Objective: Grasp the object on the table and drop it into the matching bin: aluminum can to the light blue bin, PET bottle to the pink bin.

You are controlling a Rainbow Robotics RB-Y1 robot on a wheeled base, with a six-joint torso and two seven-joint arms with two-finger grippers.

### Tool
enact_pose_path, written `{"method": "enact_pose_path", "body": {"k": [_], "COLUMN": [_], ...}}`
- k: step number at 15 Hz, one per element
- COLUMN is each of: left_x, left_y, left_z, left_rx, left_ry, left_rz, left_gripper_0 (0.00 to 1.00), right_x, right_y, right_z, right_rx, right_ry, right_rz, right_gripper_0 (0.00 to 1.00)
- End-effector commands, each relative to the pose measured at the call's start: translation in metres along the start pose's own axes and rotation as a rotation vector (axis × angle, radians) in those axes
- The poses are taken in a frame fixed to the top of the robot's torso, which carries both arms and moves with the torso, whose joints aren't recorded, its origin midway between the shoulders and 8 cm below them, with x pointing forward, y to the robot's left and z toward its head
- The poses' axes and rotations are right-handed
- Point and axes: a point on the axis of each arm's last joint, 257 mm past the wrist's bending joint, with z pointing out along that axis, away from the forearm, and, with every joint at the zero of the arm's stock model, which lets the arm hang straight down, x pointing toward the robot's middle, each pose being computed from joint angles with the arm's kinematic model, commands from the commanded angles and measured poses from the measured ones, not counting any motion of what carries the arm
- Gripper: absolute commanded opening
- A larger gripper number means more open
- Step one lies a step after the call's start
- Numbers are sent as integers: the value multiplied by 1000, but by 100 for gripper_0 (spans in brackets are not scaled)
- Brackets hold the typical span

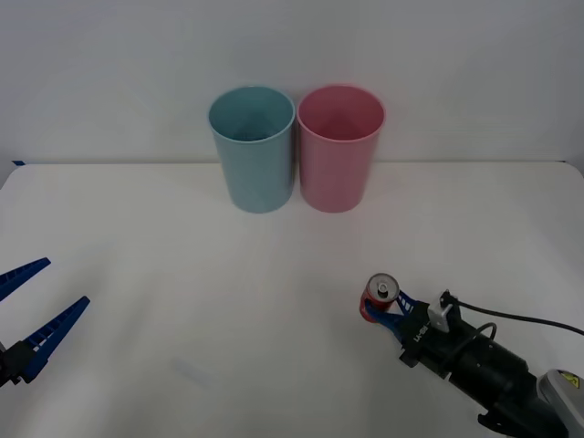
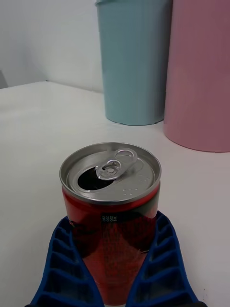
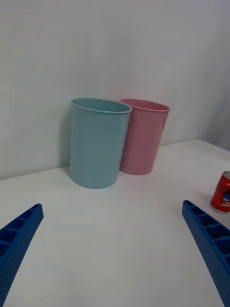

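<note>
The aluminum can (image 1: 382,291), small and red with a silver top and pull tab, stands upright on the white table (image 1: 182,274) at the front right. My right gripper (image 1: 377,310) reaches in from the right, and its blue fingers (image 2: 160,249) press both sides of the can (image 2: 111,192). The light blue bin (image 1: 253,148) and the pink bin (image 1: 338,146) stand side by side at the back centre, touching or nearly so. My left gripper (image 1: 64,283) hovers open at the front left, far from the can (image 3: 222,193).
A plain white wall rises behind the bins. A black cable (image 1: 520,318) trails from the right wrist. Bare tabletop lies between the can and the bins (image 2: 139,62).
</note>
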Motion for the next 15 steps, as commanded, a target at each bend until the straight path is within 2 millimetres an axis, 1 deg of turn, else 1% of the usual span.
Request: {"method": "enact_pose_path", "body": {"k": [1,5,8,10,12,15], "left_x": [0,0,0,0,0,0], "left_y": [0,0,0,0,0,0], "left_z": [0,0,0,0,0,0], "left_rx": [0,0,0,0,0,0], "left_ry": [0,0,0,0,0,0], "left_rz": [0,0,0,0,0,0], "left_gripper_0": [100,100,100,100,100,100], "right_x": [-5,-14,-26,-41,-58,-94], "right_y": [-1,-10,-18,-23,-24,-25], "right_z": [-3,-15,-29,-42,-53,-65], "right_rx": [-7,-14,-33,-33,-30,-33], "right_ry": [-16,-41,-66,-77,-88,-114], "right_rz": [5,15,16,-7,22,55], "right_gripper_0": [0,0,0,0,0,0]}}
